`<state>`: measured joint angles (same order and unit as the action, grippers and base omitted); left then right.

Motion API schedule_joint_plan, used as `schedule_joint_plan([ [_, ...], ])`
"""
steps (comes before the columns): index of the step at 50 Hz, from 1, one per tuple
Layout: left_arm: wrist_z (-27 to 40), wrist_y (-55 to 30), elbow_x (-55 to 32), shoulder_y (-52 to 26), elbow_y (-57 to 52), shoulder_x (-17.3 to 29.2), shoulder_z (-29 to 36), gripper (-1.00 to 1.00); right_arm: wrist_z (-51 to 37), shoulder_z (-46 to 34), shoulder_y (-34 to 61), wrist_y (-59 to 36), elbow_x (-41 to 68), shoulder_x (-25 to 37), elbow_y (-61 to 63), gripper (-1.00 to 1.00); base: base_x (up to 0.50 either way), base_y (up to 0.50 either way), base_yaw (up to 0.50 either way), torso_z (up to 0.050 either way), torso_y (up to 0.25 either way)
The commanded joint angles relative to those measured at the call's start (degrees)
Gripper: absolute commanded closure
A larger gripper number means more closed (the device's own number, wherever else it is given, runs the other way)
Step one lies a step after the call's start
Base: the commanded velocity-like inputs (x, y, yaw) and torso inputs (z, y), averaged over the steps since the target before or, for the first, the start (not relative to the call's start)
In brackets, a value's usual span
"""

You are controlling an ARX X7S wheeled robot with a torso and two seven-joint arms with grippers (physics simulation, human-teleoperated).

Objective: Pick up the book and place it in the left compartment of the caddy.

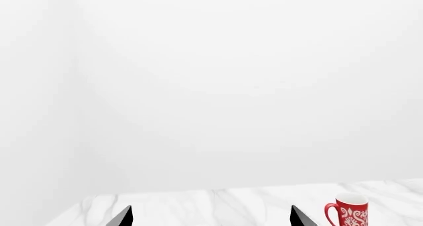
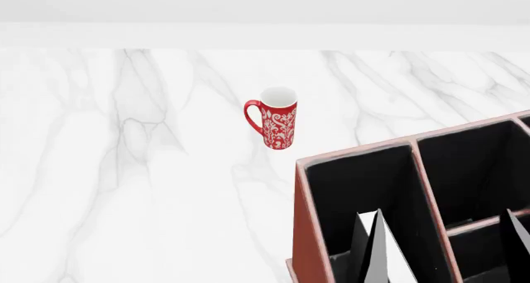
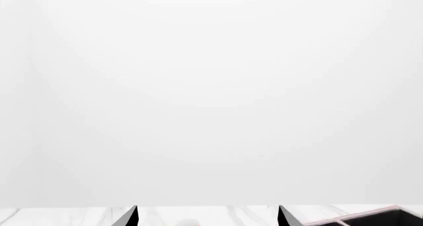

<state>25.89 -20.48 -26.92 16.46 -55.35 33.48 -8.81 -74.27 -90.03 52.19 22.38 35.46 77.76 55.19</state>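
I see no book for certain in any view. In the caddy (image 2: 308, 233), at the table's (image 2: 124, 171) near right, black-and-white pointed shapes stand in the left compartment. Whether they are the book or part of the robot, I cannot tell. Both arms point out level towards the far wall. The left gripper (image 1: 211, 221) and right gripper (image 3: 207, 217) each have their tips spread wide and hold nothing. The caddy lies nearer the right gripper. The mug (image 2: 277, 118) stands well clear, beyond the caddy's left corner.
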Motion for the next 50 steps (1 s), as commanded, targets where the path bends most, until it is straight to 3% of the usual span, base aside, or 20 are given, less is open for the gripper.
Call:
schedule_joint_plan([
  [1, -0.2, 1.2, 0.6, 1.1, -0.3, 0.2, 0.1, -1.0, -0.2, 0.3, 0.2, -0.4, -1.0, 0.3, 1.1, -1.0, 0.0, 0.0, 0.0, 0.0, 0.0],
  [50, -0.5, 6.9, 3.1, 6.1, -2.2, 1.2, -0.4, -1.0, -3.4, 1.4, -0.7, 3.0, -10.8, 3.0, 3.6, -1.0, 0.0, 0.0, 0.0, 0.0, 0.0],
])
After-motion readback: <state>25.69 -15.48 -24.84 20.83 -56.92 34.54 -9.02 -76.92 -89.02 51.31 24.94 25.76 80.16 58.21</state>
